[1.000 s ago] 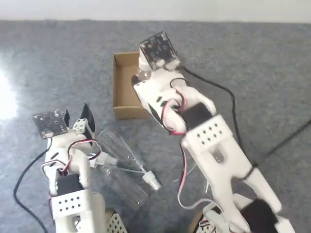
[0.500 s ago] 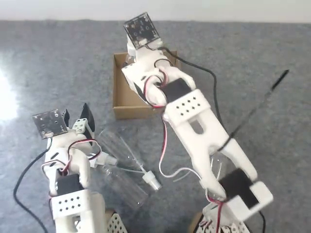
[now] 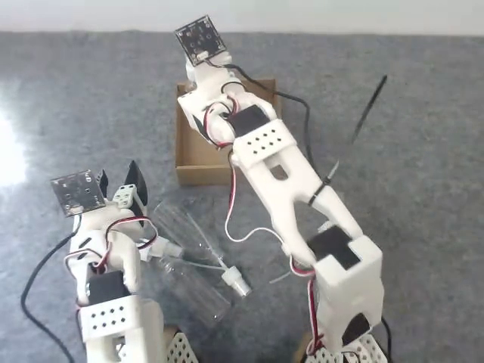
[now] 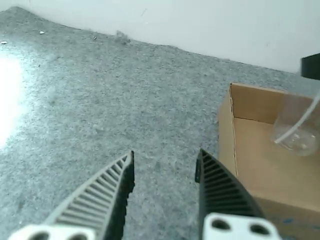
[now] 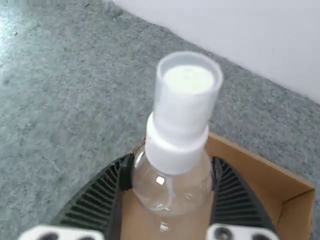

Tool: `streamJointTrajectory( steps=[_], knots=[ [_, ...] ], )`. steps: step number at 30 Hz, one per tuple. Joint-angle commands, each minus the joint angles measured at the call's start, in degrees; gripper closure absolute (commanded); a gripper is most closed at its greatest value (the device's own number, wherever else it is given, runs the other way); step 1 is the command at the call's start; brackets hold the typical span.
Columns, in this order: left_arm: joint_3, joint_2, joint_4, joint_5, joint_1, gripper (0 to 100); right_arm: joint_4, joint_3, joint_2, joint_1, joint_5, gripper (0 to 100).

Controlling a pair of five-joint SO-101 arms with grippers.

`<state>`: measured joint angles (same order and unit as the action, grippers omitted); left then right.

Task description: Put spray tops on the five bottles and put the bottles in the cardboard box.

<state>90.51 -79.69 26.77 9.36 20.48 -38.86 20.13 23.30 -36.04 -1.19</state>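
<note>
The right hand [image 5: 172, 169] is closed round the shoulder of a clear bottle [image 5: 172, 192], just under its white spray top [image 5: 186, 107], and holds it upright over the open box [image 5: 282, 196]. From the left wrist view the bottle's base hangs inside the box's outline, close to the far wall, seemingly above the floor of the box.

The grip is on smooth, rounded plastic, so the bottle may slip or swing in the jaws. If it is let go from this height it may bounce, topple, or lean against a wall and take room the other bottles need. If it comes down too near the wall, its base may catch the rim and push the light box along the worktop [image 3: 76, 91].

The left hand [image 4: 165, 159] is well open and holds nothing. Two more bottles [image 3: 185, 223] lie beside that arm; they are round and could roll if nudged. The right arm's loose wires [image 3: 242, 231] hang near them and might snag.

No label shows on the bottles. A small blue mark on the box front is too small to read.
</note>
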Motion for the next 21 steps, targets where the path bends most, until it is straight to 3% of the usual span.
streamJointTrajectory(
  steps=[1, 21],
  knots=[
    [-0.7, -0.6, -1.6, -0.5, 0.3, 81, 4.4, 5.1, 0.8, 0.6, -0.4, 86.8],
    [0.0, -0.6, -1.8, -0.6, 0.3, 81, 19.3, 5.3, 13.3, 0.7, -0.4, 86.8]
  ],
)
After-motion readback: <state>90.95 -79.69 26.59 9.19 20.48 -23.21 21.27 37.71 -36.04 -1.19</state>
